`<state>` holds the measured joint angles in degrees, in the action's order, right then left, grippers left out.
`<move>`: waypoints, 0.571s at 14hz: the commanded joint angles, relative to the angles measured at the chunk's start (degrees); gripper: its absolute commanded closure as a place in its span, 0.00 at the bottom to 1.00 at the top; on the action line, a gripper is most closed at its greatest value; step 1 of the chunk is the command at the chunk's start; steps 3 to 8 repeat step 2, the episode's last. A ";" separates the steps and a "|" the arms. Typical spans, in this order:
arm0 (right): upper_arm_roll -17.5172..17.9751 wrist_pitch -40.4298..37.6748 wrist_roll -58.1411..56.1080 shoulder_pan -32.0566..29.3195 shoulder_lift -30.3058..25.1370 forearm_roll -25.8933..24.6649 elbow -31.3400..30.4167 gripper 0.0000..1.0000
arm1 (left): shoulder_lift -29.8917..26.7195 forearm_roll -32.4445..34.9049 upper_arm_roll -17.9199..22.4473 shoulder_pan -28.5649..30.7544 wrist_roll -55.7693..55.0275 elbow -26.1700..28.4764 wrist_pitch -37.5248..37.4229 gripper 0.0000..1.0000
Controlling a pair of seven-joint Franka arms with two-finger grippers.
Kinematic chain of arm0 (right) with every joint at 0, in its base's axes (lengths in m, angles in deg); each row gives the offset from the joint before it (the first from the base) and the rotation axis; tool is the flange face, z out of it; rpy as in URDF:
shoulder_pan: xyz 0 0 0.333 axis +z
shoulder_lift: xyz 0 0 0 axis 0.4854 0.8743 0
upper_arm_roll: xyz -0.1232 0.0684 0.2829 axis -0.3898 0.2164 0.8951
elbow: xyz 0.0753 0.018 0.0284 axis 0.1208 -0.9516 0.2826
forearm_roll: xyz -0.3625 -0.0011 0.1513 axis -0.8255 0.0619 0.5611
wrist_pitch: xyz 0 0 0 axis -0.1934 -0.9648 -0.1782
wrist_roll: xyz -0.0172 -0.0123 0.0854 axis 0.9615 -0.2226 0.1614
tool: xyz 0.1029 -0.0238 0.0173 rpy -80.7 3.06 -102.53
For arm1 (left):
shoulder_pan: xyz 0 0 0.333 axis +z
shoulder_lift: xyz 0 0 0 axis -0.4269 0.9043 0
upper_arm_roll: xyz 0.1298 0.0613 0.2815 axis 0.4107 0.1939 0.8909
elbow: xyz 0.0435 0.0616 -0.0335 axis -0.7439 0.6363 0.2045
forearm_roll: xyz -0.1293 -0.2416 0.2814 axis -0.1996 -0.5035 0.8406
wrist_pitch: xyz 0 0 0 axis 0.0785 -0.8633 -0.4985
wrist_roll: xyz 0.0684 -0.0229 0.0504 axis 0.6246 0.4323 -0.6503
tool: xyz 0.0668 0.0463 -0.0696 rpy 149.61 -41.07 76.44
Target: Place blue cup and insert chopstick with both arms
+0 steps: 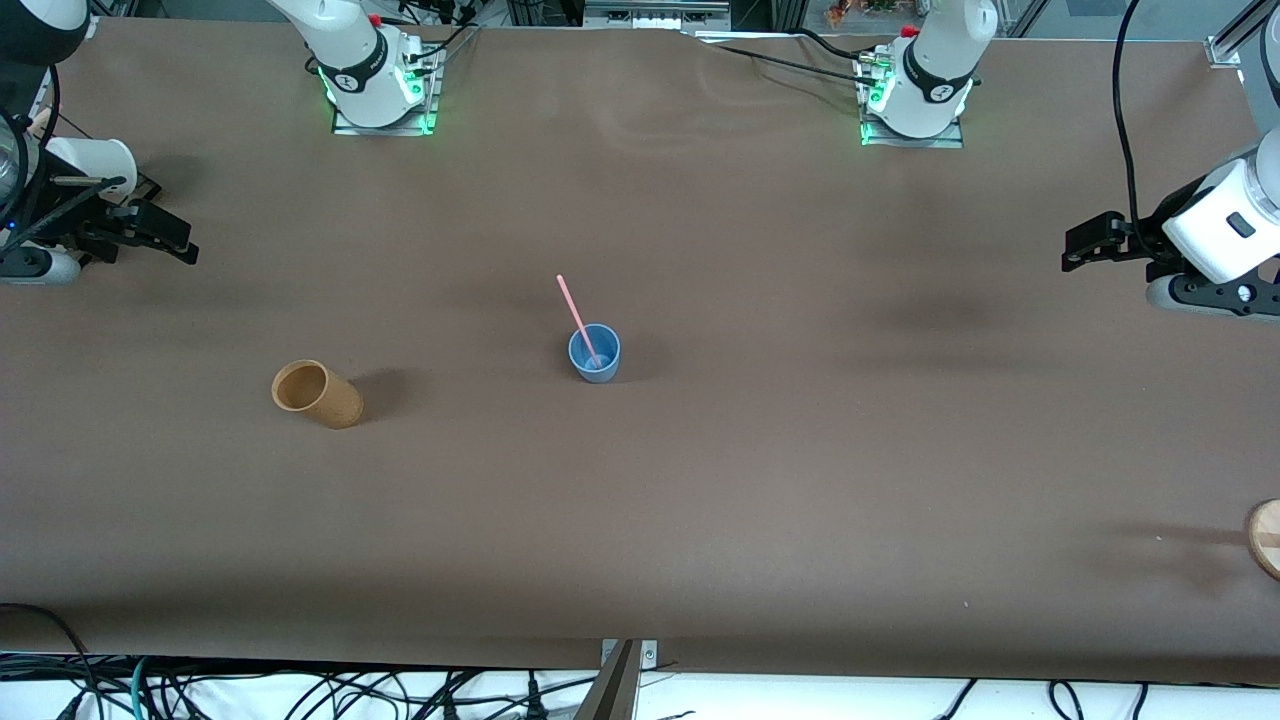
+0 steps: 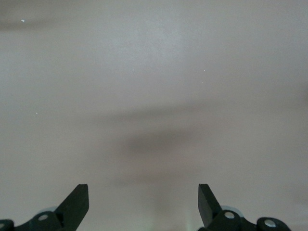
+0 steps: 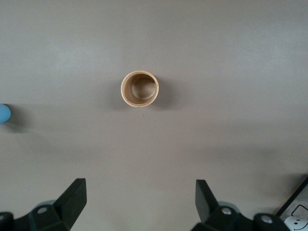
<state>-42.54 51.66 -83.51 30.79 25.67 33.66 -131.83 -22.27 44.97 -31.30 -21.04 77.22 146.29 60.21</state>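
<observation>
Blue, the small matte light-blue tumbler (image 1: 595,354) stands upright near the middle of the brown-covered table (image 1: 760,470), its mouth up, and a sliver of it also shows at the edge of the right wrist view (image 3: 4,114). Inside it rests the thin pale-pink chopstick (image 1: 577,318), lower end on the cup's bottom, long axis tilted so the free upper end leans up over the rim toward the robots' bases and slightly toward the right arm's end. Somewhat nearer the front camera and toward the right arm's end stands the tan-brown cup (image 1: 317,394), well apart from the blue one. Both arms wait raised at the table's ends: the right gripper (image 1: 160,238) and the left gripper (image 1: 1085,246), each with fingers spread apart and holding nothing.
</observation>
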 commanded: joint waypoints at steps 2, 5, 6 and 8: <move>1.44 -2.44 -0.15 -0.78 -0.34 -1.00 1.84 0.00 | 0.44 0.08 -0.03 0.08 1.31 -1.08 -0.18 0.00; 1.44 -2.44 -0.15 -0.78 -0.34 -1.00 1.84 0.00 | 0.44 0.08 -0.03 0.08 1.31 -1.08 -0.18 0.00; 1.44 -2.44 -0.15 -0.78 -0.34 -1.00 1.84 0.00 | 0.44 0.08 -0.03 0.08 1.31 -1.08 -0.18 0.00; 1.44 -2.44 -0.15 -0.78 -0.34 -1.00 1.84 0.00 | 0.44 0.08 -0.03 0.08 1.31 -1.08 -0.18 0.00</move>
